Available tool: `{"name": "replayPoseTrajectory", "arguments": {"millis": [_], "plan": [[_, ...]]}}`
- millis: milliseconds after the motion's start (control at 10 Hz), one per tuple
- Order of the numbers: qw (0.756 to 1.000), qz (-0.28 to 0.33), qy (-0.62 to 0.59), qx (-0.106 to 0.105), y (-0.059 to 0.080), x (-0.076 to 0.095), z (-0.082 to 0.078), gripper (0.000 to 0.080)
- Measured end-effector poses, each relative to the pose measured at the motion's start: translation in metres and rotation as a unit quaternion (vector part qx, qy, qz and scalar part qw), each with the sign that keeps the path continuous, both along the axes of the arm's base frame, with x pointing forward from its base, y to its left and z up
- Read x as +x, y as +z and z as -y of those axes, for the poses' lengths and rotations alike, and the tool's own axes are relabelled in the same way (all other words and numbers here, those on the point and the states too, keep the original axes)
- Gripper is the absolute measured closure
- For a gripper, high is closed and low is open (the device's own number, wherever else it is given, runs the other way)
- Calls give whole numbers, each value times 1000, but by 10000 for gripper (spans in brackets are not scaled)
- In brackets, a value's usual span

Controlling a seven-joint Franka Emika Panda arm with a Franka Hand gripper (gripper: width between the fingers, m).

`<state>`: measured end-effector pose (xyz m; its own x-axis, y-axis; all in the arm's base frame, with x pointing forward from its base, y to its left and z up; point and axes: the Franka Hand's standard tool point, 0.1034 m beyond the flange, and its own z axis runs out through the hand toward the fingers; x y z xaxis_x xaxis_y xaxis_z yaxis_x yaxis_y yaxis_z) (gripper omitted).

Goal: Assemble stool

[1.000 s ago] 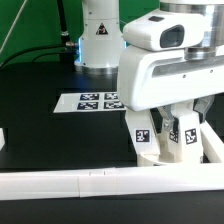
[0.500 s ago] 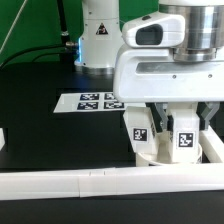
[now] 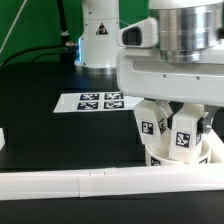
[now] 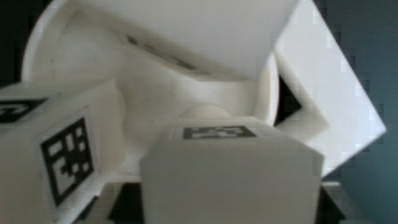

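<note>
Over the last second our white two-finger gripper [image 3: 178, 125] has swung round above the stool parts — the arm's big white housing now fills the exterior view's right from about one o'clock down to four o'clock, and the tagged faces beneath it have turned toward the camera.

Nearest us, the long white plastic rail [image 3: 70, 181] runs along the six o'clock edge of the black table [image 3: 40, 125]. Just behind it, at about four o'clock, sits the stool's thick round white plastic seat disc [image 3: 185, 156], with small blocky white plastic legs standing on it: one leg [image 3: 150, 128] shows a black-and-white square tag, and a second leg [image 3: 186, 136] beside it shows another. In the wrist view three legs [image 4: 63, 150] [image 4: 228, 175] crowd the lens with white moulded plastic behind them. We judge the gripper is down among these legs, with its jaws clamped on one.

Farther back, near ten o'clock of the centre, the marker board [image 3: 98, 101] lies flat, and beyond it at twelve o'clock rises the robot's white cylindrical base [image 3: 98, 35].

The turn suggests to us a leg being twisted into a seat recess — a fastening step, with more legs likely to follow.
</note>
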<state>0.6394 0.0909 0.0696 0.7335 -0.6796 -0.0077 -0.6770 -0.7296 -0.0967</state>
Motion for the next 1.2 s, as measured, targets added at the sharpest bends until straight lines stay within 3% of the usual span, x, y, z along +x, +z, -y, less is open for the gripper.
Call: {"name": "replayPoseTrajectory", "arguments": {"millis": [300,500,700,900,1000,1200], "plan": [[996,-6,-92,5,0,0,0,462],[973,-14,-230,16,1,4,1,462],[935,-28,-351,30,1,8,1,462],[839,-31,-541,54,-1,10,-9,462],[811,-17,-580,76,-1,9,-10,462],[780,-14,-619,89,-1,9,-11,462]]}}
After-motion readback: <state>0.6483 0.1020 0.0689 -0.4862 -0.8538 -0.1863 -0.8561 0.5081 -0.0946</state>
